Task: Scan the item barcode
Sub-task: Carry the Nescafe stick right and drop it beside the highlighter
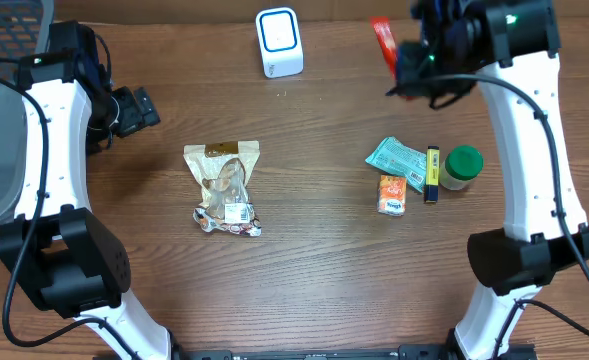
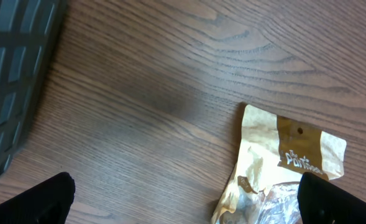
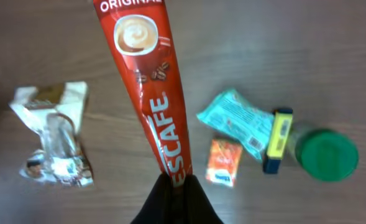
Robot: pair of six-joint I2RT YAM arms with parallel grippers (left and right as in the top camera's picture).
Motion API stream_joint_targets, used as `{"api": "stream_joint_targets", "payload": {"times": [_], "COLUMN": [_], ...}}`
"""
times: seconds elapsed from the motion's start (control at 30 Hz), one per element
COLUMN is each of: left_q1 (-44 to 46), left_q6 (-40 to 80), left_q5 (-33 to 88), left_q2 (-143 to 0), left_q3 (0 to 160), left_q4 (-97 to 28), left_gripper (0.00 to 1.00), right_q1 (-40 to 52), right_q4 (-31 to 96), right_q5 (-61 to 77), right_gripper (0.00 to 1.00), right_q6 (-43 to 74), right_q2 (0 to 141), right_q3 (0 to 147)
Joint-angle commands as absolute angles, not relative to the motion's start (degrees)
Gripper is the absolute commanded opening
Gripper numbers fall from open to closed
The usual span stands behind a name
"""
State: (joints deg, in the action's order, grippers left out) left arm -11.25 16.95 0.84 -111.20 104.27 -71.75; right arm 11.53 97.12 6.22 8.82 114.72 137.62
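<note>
On the wooden table (image 1: 314, 270) we have the left gripper (image 1: 134, 108) hanging wide open and empty near the basket (image 2: 9, 81), just left of a crumpled snack bag (image 1: 224, 188). The right gripper (image 3: 173, 183) is pinched shut on one end of the red stick (image 3: 150, 81), held up off the table to the right of the white scanner (image 1: 279, 42) and apart from it. We judge the step in hand to be putting that stick down with the items on the right. To do it well, we should carry it towards the front, to the teal packet and yellow bar, then lower and release it. The face we see carries no barcode, so it is likely on the back. Held by one end, the stick may sag, so we should move slowly and lay it down flat. A teal packet (image 1: 396, 158), green-lidded jar (image 1: 463, 166), yellow bar (image 1: 432, 173) and orange sachet (image 1: 392, 194) lie below. The stick reads "ORIGINAL" and "ESCAFE" under a coffee-cup picture; the bag's script we cannot read surely.
</note>
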Motion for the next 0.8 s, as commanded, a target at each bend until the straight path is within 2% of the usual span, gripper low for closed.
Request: {"api": "stream_joint_targets", "payload": {"times": [0.0, 0.23, 0.33, 0.7, 0.73, 0.77], "left_q1": [-10.85, -10.85, -10.85, -10.85, -10.85, -10.85], "left_q6": [16.29, 16.29, 16.29, 16.29, 16.29, 16.29], "left_q5": [0.91, 0.91, 0.91, 0.91, 0.91, 0.91], "left_q2": [-110.32, -110.32, -110.32, -110.32, -110.32, -110.32], "left_q3": [105.21, 105.21, 105.21, 105.21, 105.21, 105.21], "left_q4": [-71.7, -71.7, -71.7, -71.7, -71.7, -71.7], "left_gripper": [1.0, 1.0, 1.0, 1.0, 1.0, 1.0], "right_q1": [10.26, 10.09, 10.09, 10.09, 10.09, 10.09], "right_q4": [97.06, 97.06, 96.9, 86.91, 86.3, 85.84], "right_q5": [8.27, 7.97, 3.95, -2.83, -4.34, -5.78], "right_gripper": [0.04, 0.04, 0.04, 0.04, 0.04, 0.09], "right_q6": [7.25, 7.53, 11.09, 16.4, 17.52, 18.68], "right_q2": [115.57, 115.57, 115.57, 115.57, 115.57, 115.57], "right_q3": [133.86, 118.3, 112.68, 97.71, 97.01, 96.4]}}
